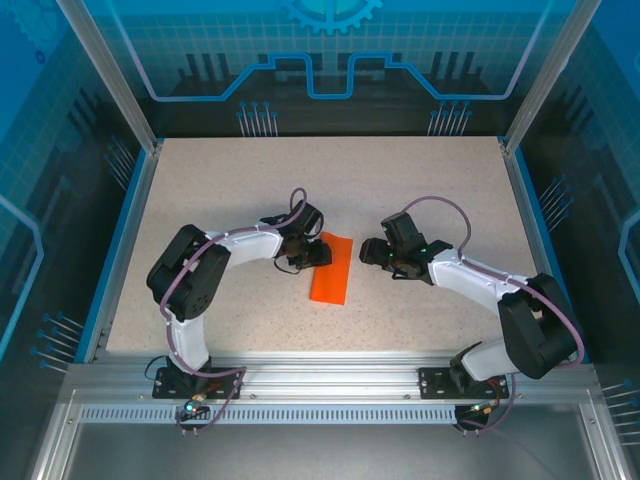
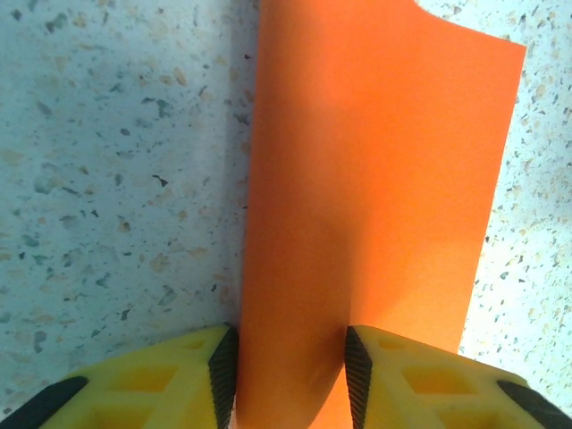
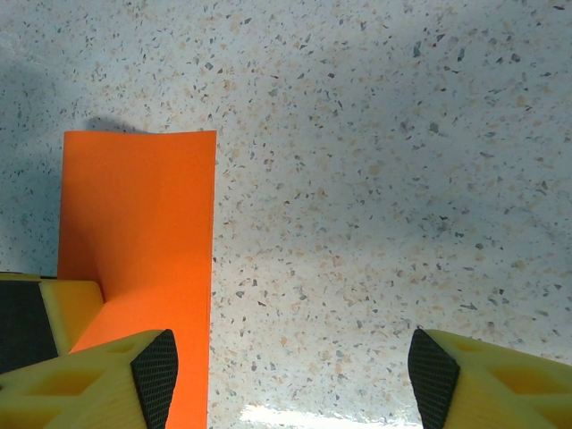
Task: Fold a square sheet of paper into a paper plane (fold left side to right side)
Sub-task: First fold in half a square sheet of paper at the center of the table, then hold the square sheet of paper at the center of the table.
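Sheet of paper (image 1: 332, 268) apparently halved on desk (image 1: 250, 190), left gripper (image 2: 288, 362) straddling it, hold unclear, right gripper (image 3: 290, 375) released; plane folds remaining.

A speckled beige tabletop (image 1: 250, 180) sits inside aluminium posts (image 1: 105, 70) and blue circuit-patterned walls (image 1: 330, 40).

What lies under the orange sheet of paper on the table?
The speckled table lies under the orange sheet, and its surface shows on every side of the paper. The patch directly beneath is covered, so whether anything else lies there cannot be seen.
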